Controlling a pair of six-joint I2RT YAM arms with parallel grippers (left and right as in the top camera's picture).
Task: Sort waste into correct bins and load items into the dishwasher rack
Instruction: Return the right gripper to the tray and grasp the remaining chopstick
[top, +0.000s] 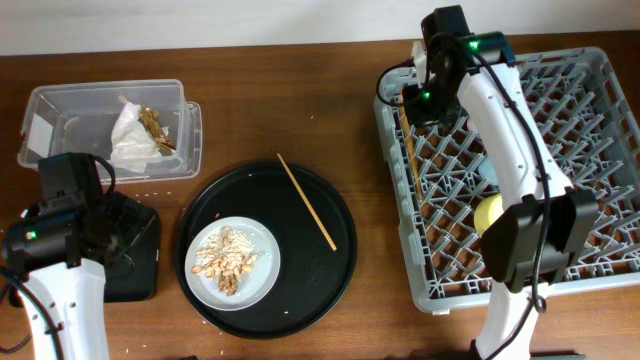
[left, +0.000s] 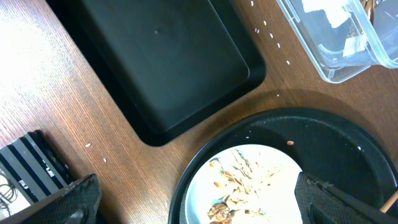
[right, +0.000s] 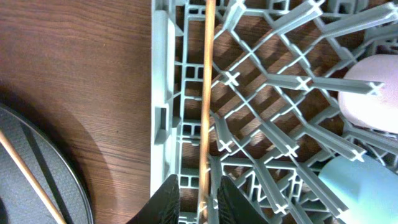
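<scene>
— What sort of place is this?
— It looks like a robotics lab staged as a dish station. A white left arm (top: 55, 300) and right arm (top: 500, 110) work at a wooden table (top: 300, 110) carrying a grey dishwasher rack (top: 560, 285).

No writing, number or brand can be read in any view. The clear tub (top: 100, 90) at the far left corner of the table (top: 300, 110) bears a white label (top: 38, 135) on its left end. Nothing on that label is legible.

You've got a large round black tray (top: 240, 195) resting on the brown wooden table (top: 290, 90), towards its front edge.
</scene>
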